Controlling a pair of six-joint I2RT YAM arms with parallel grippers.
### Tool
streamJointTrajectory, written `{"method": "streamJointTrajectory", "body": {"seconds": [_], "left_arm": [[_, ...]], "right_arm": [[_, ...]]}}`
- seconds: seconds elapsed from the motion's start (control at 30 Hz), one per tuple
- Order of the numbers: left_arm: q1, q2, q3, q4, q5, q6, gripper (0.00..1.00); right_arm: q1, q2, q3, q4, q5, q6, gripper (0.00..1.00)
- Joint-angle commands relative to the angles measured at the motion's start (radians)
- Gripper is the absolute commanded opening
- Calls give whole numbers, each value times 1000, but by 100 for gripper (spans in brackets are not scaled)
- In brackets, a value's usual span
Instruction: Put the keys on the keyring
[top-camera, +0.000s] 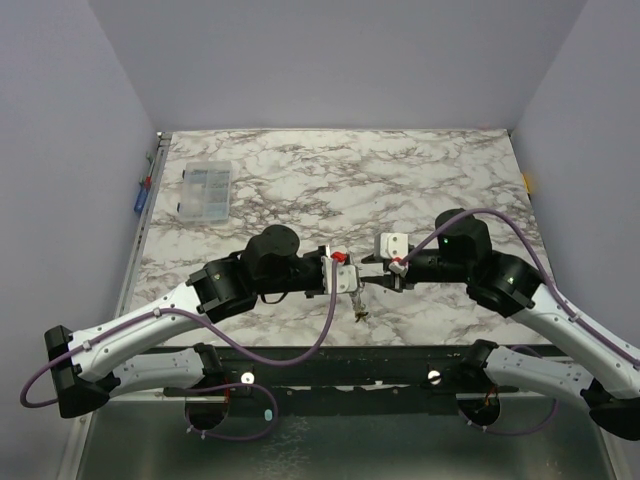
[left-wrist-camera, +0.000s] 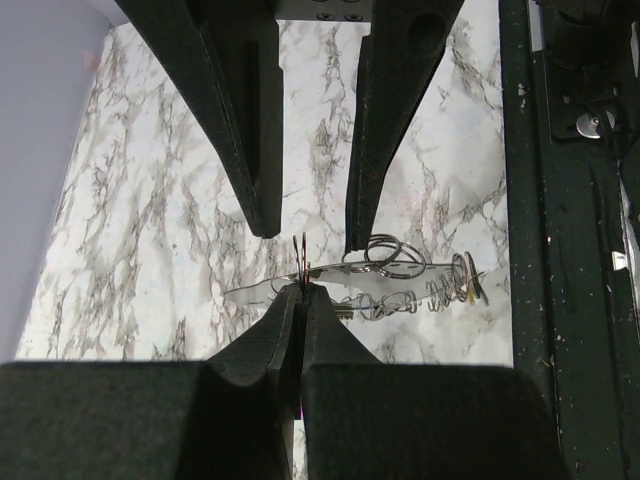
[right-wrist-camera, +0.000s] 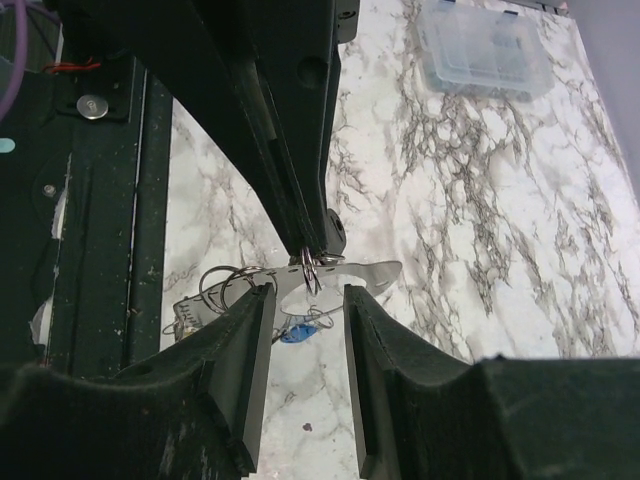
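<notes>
Marble table (top-camera: 300, 170), seen from above, with a clear compartment box (top-camera: 203, 190) well beyond and to the left of both grippers. You see the left gripper (left-wrist-camera: 300, 292) with its fingers pressed together, pinching the keyring (right-wrist-camera: 375, 272) above the table. The right gripper (right-wrist-camera: 305, 292) faces it with fingers parted, one on each side of the keyring; contact cannot be told. The keys (left-wrist-camera: 462, 283) bunch beside the left fingertips, and a blue-headed key (right-wrist-camera: 295, 333) hangs just below the right gripper's gap.
</notes>
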Motion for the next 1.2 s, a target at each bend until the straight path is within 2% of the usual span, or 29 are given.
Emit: {"method": "streamJointTrajectory", "body": {"seconds": [0.0,0.2,0.67,0.9,0.97,1.17], "left_arm": [[-3,3,39,27,-21,-8,0],[-3,18,44,28,-26,-10,0],[-3,28,52,27,-27,-12,0],[-3,26,53,26,-23,-13,0],[-3,24,53,28,-23,-13,0],[-4,19,53,28,-17,-15,0]], "right_arm": [[6,14,14,12,-25,-22,41],[11,18,15,28,-35,-27,40],[18,33,-15,54,-41,-45,27],[20,46,-40,69,-24,-61,25],[20,50,-46,73,-17,-66,22],[22,52,-61,104,8,-66,1]]}}
